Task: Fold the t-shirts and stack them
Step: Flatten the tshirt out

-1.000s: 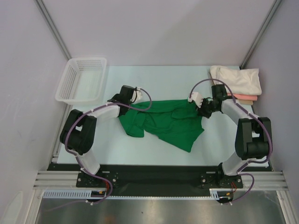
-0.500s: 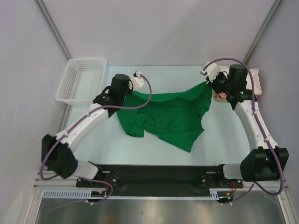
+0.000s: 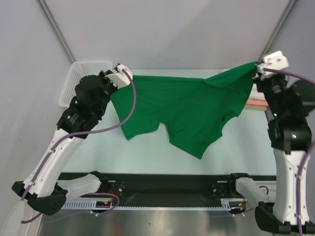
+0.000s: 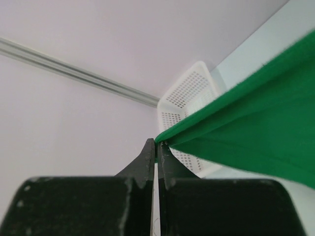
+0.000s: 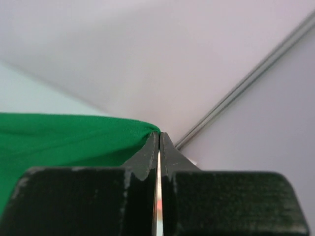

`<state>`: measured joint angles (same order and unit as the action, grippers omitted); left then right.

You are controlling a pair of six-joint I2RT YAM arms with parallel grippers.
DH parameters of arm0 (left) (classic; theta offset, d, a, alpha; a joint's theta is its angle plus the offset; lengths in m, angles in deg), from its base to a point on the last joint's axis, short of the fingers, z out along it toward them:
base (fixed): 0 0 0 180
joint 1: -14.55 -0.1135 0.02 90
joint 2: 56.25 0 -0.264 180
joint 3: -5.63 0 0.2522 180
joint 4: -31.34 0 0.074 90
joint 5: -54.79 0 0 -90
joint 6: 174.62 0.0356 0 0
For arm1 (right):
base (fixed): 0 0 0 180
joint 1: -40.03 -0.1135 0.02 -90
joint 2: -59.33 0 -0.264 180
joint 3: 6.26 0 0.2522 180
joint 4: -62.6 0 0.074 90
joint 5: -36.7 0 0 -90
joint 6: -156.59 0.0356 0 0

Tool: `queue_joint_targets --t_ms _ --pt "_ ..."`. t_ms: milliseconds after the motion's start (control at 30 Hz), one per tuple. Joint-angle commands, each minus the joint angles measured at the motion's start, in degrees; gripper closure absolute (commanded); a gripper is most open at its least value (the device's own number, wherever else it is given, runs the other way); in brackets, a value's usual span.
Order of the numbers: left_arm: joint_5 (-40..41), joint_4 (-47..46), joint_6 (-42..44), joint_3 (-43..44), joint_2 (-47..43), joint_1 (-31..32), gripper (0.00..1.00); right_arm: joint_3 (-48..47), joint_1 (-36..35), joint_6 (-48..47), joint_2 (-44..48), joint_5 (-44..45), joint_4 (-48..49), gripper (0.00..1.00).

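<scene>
The bright green t-shirt (image 3: pixel 189 110) hangs spread in the air between my two raised grippers, its lower edge drooping toward the table. My left gripper (image 3: pixel 114 78) is shut on its left top corner, next to the basket. My right gripper (image 3: pixel 257 69) is shut on its right top corner, high at the back right. In the left wrist view the green cloth (image 4: pixel 256 123) runs right from my shut fingertips (image 4: pixel 156 143). In the right wrist view the cloth (image 5: pixel 64 140) runs left from my shut fingertips (image 5: pixel 158 133). A strip of the salmon-pink shirt (image 3: pixel 256 103) shows behind the right arm. The cream shirt is partly hidden.
A white plastic mesh basket (image 3: pixel 74 81) stands at the back left of the table, partly behind my left arm; it also shows in the left wrist view (image 4: pixel 184 96). Grey walls close in the back and both sides.
Both arms have risen and spread apart, lifting the green shirt off the table and stretching it out in the air. The right arm now partly covers the folded shirts at the back right.
</scene>
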<state>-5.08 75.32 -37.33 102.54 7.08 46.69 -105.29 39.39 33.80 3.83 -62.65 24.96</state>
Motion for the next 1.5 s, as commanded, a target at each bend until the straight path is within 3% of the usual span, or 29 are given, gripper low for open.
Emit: queue_joint_targets --t_ms 0,200,433,567,867,1067,1267,1467 --pt "3.36 0.46 6.83 3.15 -4.25 0.29 1.00 -8.91 0.21 5.37 4.08 4.86 -2.30 1.00" --pt "4.32 -1.39 10.11 3.76 -11.21 0.20 1.00 -20.53 0.29 6.25 8.65 5.91 -10.92 1.00" --pt "1.51 2.83 8.43 17.54 -13.67 -1.03 0.99 -33.19 4.86 7.66 9.37 1.00 -18.04 1.00" --pt "1.25 1.08 11.24 19.85 -14.46 -1.03 0.99 -39.51 5.57 5.83 7.78 1.78 -20.06 1.00" --pt "3.26 -5.68 15.45 11.52 -13.32 -1.03 1.00 -33.21 5.57 1.86 2.87 0.30 -10.59 1.00" --pt "3.45 -13.42 17.67 7.72 -9.47 -3.30 1.00 -22.84 5.57 3.17 -0.91 -0.59 -1.88 1.00" --pt "-1.74 -6.50 3.19 15.45 -0.95 -6.83 1.00 -17.39 5.57 11.42 -5.31 -3.31 0.23 1.00" --pt "-3.85 -2.81 -3.76 23.88 6.26 -8.23 1.00 -21.06 5.57 12.49 -11.37 -4.54 1.29 1.00"
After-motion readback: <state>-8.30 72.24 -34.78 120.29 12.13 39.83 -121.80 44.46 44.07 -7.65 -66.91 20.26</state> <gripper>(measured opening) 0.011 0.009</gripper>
